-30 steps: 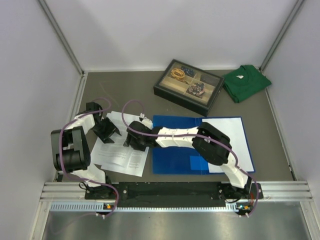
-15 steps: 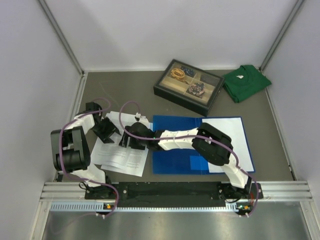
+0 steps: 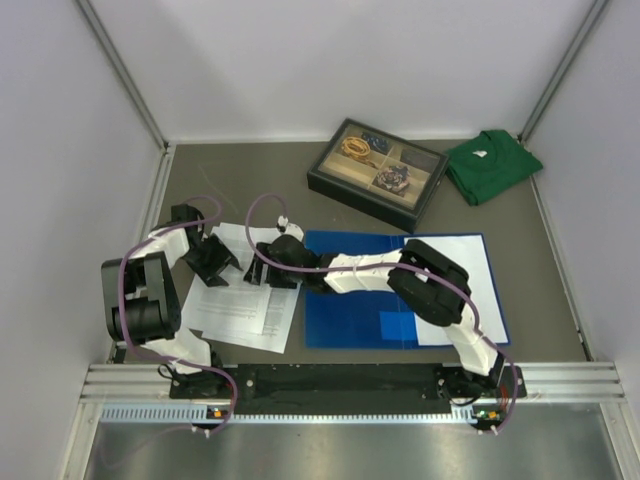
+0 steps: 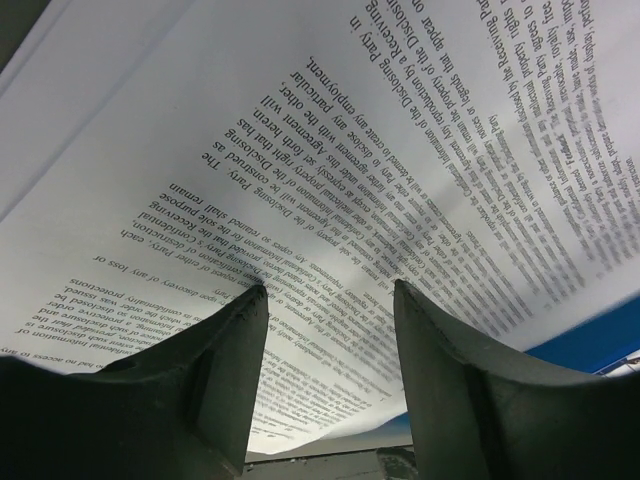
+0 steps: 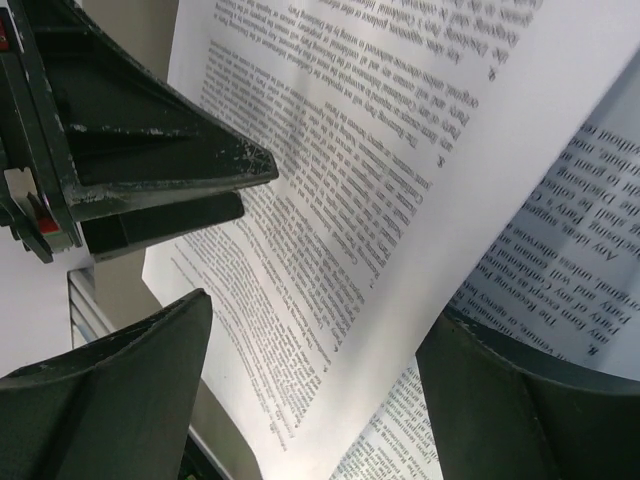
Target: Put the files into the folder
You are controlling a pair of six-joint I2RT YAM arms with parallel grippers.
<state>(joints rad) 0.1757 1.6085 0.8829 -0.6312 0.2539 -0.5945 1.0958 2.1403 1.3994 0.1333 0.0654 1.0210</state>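
Observation:
The files (image 3: 235,305) are white printed sheets in a loose stack on the table, just left of the blue folder (image 3: 350,315). A white sheet (image 3: 465,275) lies on the folder's right half. My left gripper (image 3: 213,262) is open, its tips (image 4: 328,288) resting down on the printed top page (image 4: 400,150), with the folder's blue edge (image 4: 600,340) beyond. My right gripper (image 3: 268,270) reaches across the folder to the stack's right edge. It stands open (image 5: 318,320), with a lifted, curling sheet (image 5: 330,150) loose between its wide-set fingers. The left gripper's fingers (image 5: 150,165) show opposite it.
A black-framed compartment tray (image 3: 375,172) stands at the back centre, and a folded green shirt (image 3: 492,163) lies at the back right. Pale walls close in both sides. A metal rail (image 3: 350,380) carrying the arm bases runs along the near edge.
The right gripper's jaws have opened wider. It drew slightly toward the back. The left gripper has stayed put on the page.

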